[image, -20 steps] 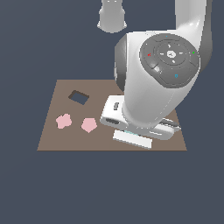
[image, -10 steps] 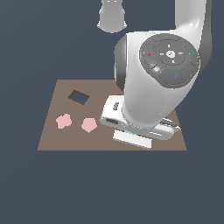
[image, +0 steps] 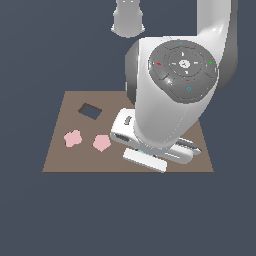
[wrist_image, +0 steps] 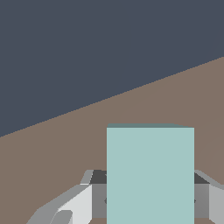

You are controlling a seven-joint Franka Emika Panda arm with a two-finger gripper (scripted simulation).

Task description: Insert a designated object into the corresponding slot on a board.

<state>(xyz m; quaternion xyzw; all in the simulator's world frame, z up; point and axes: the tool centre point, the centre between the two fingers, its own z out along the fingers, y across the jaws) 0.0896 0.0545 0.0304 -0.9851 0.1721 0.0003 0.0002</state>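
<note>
Hand [wrist_image: 150, 192] seemingly clamps the teal block [wrist_image: 150, 175] between its fingers above the board [image: 70, 102], slot [image: 89, 111] vacant.

Block [wrist_image: 150, 175]: light teal. Board [image: 60, 150]: plain brown. Slot [image: 89, 111]: dark navy. Two shapes [image: 73, 138]: pink. Arm [image: 170, 100]: white, grey.

Two pink shapes lie side by side near the exterior view's left: a lobed pink piece [image: 73, 138] further left and a pink pentagon [image: 101, 143] just to its right, apart from each other. Around them spreads a plain dark blue-grey ground [image: 30, 215], which the wrist view also shows
</note>
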